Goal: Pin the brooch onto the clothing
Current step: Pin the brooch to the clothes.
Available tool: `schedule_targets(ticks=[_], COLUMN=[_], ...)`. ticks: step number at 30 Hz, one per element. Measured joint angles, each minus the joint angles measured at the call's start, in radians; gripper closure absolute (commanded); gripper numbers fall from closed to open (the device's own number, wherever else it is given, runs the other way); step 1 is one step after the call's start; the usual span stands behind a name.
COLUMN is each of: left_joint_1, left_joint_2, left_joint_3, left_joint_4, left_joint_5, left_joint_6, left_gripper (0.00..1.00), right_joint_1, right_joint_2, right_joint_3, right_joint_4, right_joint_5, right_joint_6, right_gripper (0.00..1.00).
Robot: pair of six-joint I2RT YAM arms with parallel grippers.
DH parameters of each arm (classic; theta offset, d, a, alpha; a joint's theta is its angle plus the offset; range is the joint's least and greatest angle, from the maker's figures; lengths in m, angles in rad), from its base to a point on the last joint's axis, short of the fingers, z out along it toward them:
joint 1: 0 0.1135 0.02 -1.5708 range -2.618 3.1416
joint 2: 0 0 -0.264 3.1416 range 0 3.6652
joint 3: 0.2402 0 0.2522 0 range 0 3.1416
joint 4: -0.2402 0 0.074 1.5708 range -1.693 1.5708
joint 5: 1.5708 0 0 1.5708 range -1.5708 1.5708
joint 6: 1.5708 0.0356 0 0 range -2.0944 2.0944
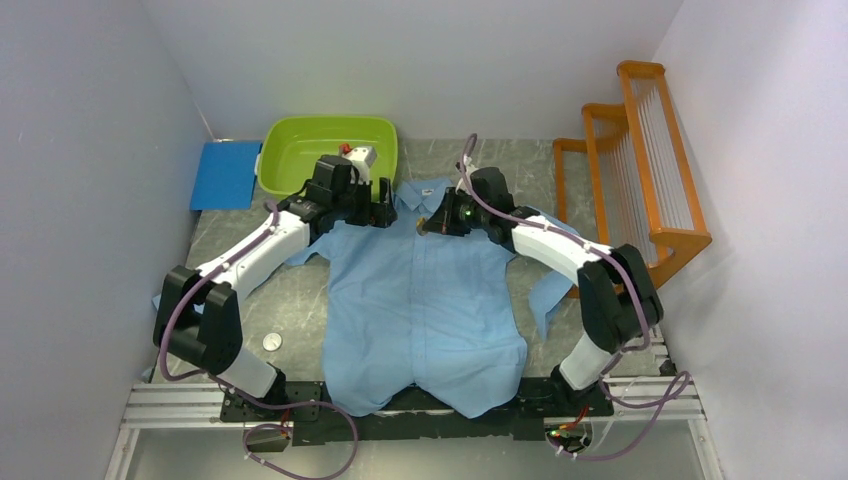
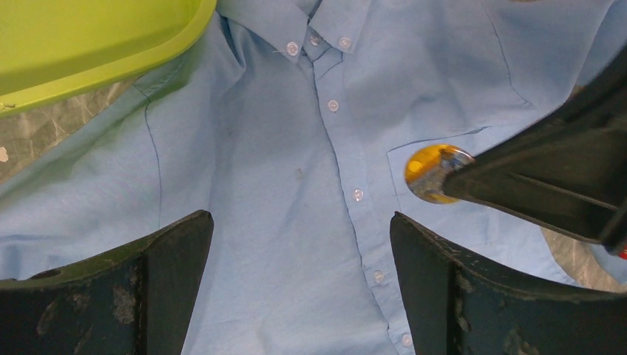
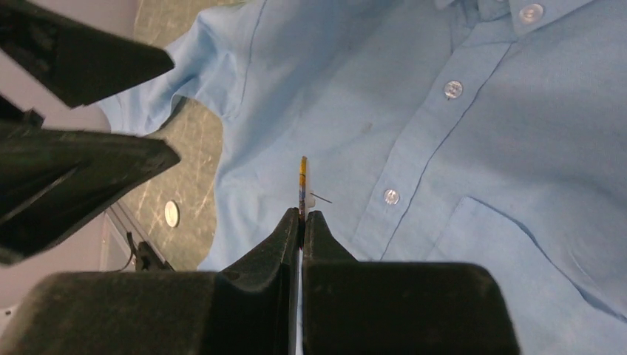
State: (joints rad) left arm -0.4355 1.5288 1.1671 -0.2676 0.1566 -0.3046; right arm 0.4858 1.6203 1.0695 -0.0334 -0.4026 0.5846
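The light blue button-up shirt (image 1: 430,310) lies flat on the table, collar at the far end; it also fills the left wrist view (image 2: 281,185) and the right wrist view (image 3: 458,148). My right gripper (image 1: 428,224) is shut on a round yellow brooch (image 2: 429,174), seen edge-on in the right wrist view (image 3: 302,185) with its pin sticking out sideways. It holds the brooch just above the chest pocket (image 2: 480,192). My left gripper (image 1: 385,213) is open and empty above the shirt's other shoulder, its fingers (image 2: 159,251) spread over the button placket.
A green tub (image 1: 325,150) stands behind the shirt's shoulder, also in the left wrist view (image 2: 89,52). A blue sheet (image 1: 226,173) lies far left. An orange wooden rack (image 1: 640,160) stands at the right. A small round disc (image 1: 271,341) lies on the table near the left arm.
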Motion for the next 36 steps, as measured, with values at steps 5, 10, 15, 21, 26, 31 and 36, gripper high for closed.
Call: schedule_targets(ticks=[5,10,15,21,26,31,36], left_joint_1=[0.0,0.0,0.0,0.0,0.0,0.0,0.0], left_joint_2=[-0.002,-0.019,-0.042,-0.045,-0.045,-0.045,-0.045], left_joint_3=[0.0,0.0,0.0,0.0,0.0,0.0,0.0], left_joint_4=[-0.001,-0.003,-0.003,-0.003,-0.005,-0.005,-0.006], left_joint_5=[-0.016,-0.028,-0.027,-0.022,-0.014,-0.01,0.004], left_joint_6=[0.006,0.014,0.015,0.022,0.022,0.022,0.022], left_gripper=[0.05,0.05,0.05,0.05,0.05,0.05,0.05], right_joint_1=[-0.018,-0.061,-0.082,-0.08,-0.085,-0.098,-0.119], right_joint_2=[0.095,0.122,0.143,0.22,0.264,0.295,0.338], right_joint_3=[0.007,-0.07,-0.163,-0.209,-0.209,-0.219,-0.235], right_joint_4=[0.073,0.211,0.369,0.478,0.524,0.597,0.665], right_joint_5=[-0.032,-0.06,-0.077,-0.083,-0.081,-0.078,-0.078], right_joint_6=[0.076,0.174,0.254,0.308,0.328,0.348,0.366], right_gripper=[1.0,1.0,1.0,1.0,1.0,1.0,1.0])
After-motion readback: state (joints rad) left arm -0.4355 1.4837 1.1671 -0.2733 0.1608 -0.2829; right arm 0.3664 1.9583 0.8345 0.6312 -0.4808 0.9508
